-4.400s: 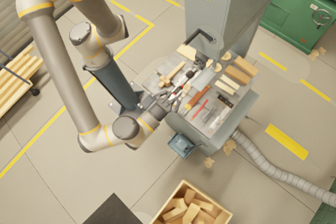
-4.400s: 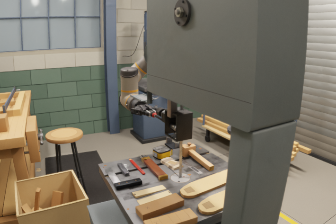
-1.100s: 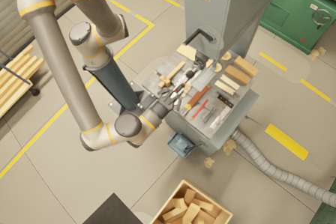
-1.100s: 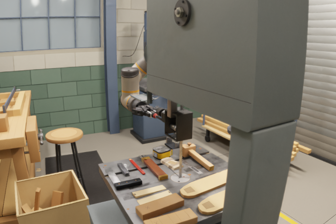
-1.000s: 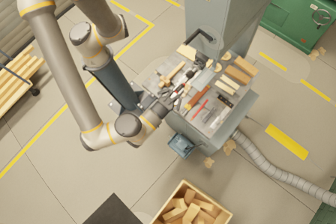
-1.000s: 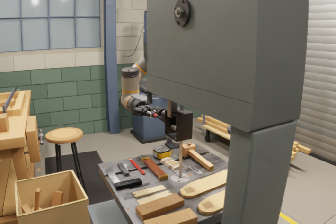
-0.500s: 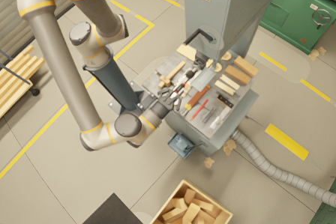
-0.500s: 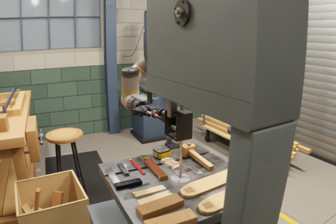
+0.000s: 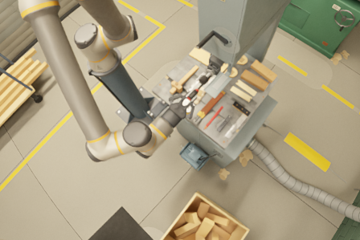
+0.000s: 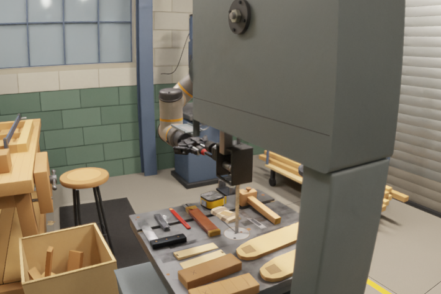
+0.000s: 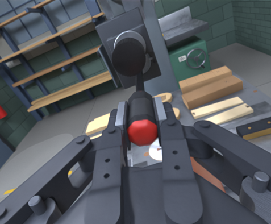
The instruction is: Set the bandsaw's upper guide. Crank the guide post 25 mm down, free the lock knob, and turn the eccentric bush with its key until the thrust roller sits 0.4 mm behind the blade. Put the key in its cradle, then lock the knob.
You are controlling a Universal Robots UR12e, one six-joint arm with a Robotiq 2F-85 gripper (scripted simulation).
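The key (image 11: 141, 119) runs from my fingers into the black guide block (image 10: 235, 163), its shaft meeting the round bush (image 11: 129, 55) on the block's face. The key, with a black handle and red end cap, is held in my closed gripper (image 11: 140, 112) (image 10: 199, 149) (image 9: 189, 104). The guide block hangs on the guide post (image 10: 223, 141) above the saw table. The blade (image 10: 236, 209) drops from the block to the table insert. The thrust roller and the lock knob are hidden from me.
The bandsaw's upper housing (image 10: 299, 63) hangs close ahead of my wrist. The table (image 10: 213, 234) below carries wood blocks, a mallet (image 10: 258, 205), a tape measure (image 10: 212, 199), a square and a red pencil. A scrap crate (image 10: 67, 259) stands by the table.
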